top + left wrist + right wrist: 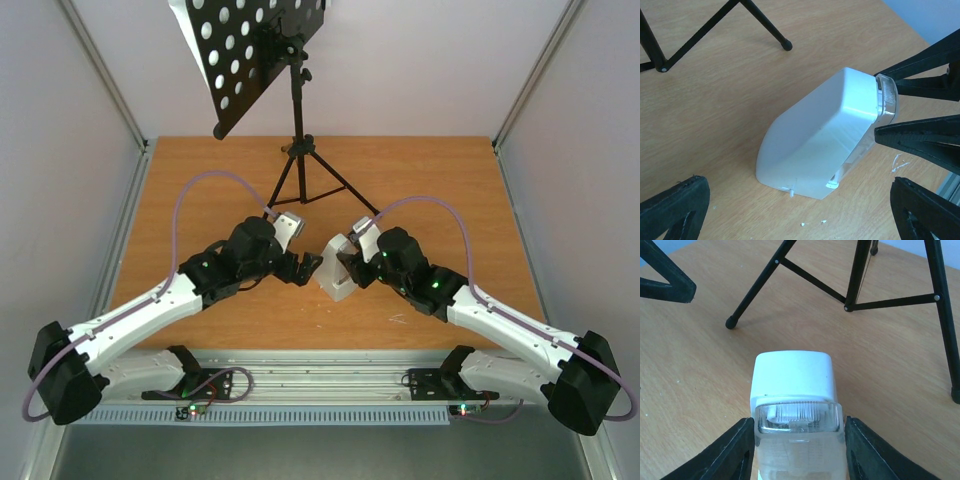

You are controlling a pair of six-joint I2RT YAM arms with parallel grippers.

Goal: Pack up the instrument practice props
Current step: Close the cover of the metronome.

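Observation:
The white pyramid-shaped metronome (335, 272) stands with its base on the wooden table, mid-front. It also shows in the left wrist view (815, 145) and in the right wrist view (792, 375). My right gripper (348, 262) is shut on its clear upper part (799, 422), one finger (725, 455) pressed on each side. My left gripper (306, 268) is wide open and empty just left of the metronome, fingers (675, 210) apart from it. The black music stand (297, 150) stands at the back, its holed desk (250, 50) seen from behind. A white edge (183, 22) past the desk may be the sheet.
The stand's tripod legs (860, 295) spread on the table right behind the metronome, one foot (786, 45) close to it. Small white crumbs (897, 162) lie by the metronome. White walls and metal rails enclose the table on the left, the right and the back.

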